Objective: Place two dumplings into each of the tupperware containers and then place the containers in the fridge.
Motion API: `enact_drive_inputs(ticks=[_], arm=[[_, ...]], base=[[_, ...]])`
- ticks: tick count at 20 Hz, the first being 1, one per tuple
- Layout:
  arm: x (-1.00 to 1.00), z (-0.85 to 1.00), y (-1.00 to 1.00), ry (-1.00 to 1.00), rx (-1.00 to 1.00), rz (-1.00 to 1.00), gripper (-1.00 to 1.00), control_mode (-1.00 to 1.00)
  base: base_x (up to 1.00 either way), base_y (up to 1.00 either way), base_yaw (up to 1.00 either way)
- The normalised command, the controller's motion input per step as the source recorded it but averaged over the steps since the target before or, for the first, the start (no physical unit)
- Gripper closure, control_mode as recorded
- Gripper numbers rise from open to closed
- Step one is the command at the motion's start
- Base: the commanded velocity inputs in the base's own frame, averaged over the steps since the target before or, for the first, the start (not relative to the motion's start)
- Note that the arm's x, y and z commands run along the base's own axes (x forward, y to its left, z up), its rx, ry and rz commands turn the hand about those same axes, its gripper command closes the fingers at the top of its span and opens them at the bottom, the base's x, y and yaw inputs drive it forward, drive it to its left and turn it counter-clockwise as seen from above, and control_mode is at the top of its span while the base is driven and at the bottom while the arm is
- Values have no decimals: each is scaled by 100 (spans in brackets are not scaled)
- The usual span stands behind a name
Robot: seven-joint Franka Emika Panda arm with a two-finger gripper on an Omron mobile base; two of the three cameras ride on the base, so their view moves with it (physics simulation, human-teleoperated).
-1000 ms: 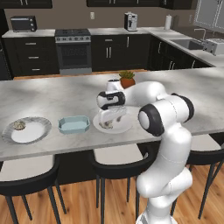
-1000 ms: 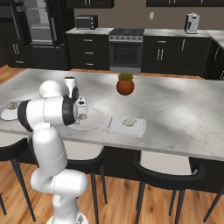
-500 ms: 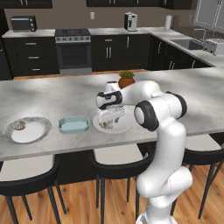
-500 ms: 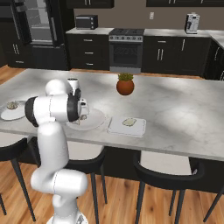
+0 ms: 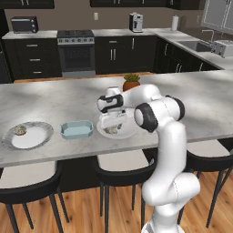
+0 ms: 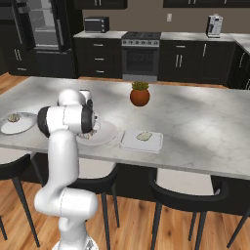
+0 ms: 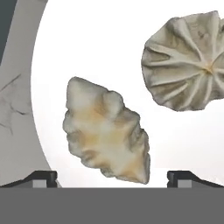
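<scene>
Pleated beige crescent dumpling (image 7: 106,136) lies on the round white plate (image 7: 109,52), directly under the gripper (image 7: 112,177).

Its long axis runs diagonally across the gap between the wide-open, empty dark fingertips (image 7: 43,177). A second, rounder dumpling (image 7: 186,61) sits just beside it.

Base views flank the arm, hand view close over plate (image 7: 131,52)

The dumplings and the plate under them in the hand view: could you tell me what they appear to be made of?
Dumplings: soft-looking matte dough, pale beige with tan patches, pleated folds. Plate: smooth plain white, likely glazed ceramic, possibly plastic. Open gripper hangs over them.
</scene>
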Motion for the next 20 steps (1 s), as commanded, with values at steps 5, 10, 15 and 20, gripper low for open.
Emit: enact_drive_inputs(ticks=[5, 10, 15, 20], arm=[[11, -37, 20, 3, 0, 0, -100, -100], [31, -5, 1, 0, 0, 0, -100, -100], [31, -4, 2, 0, 0, 0, -100, -100], [1, -33, 18, 11, 0, 0, 100, -100]], base=[[0, 0, 0], [0, 0, 0], [0, 0, 0], [0, 0, 0]])
